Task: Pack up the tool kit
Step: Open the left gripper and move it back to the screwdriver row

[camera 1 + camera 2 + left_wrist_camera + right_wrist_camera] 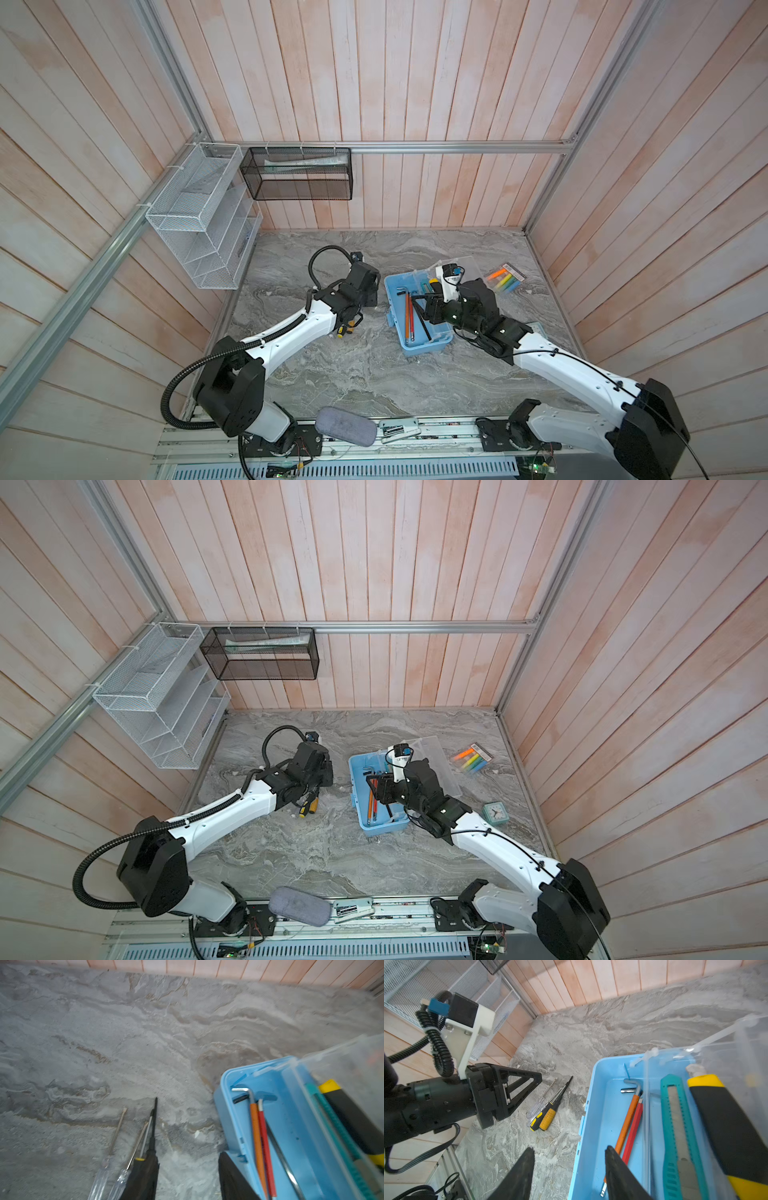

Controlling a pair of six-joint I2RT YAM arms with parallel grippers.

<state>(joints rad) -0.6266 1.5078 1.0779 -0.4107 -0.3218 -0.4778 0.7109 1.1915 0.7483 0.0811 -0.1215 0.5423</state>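
Left gripper (188,1157) spread, empty, beside screwdrivers (548,1105) on the surface. Right gripper (570,1148) spread, empty, above the box (610,1115). I judge it best to straddle one handle squarely before pinching.

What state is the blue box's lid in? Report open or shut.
Open. The clear lid is swung back off the blue box, leaving the hex keys inside uncovered.

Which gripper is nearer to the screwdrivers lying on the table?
Left. The left gripper is open right beside the screwdrivers. The right gripper is farther off, open over the side wall of the light-blue box.
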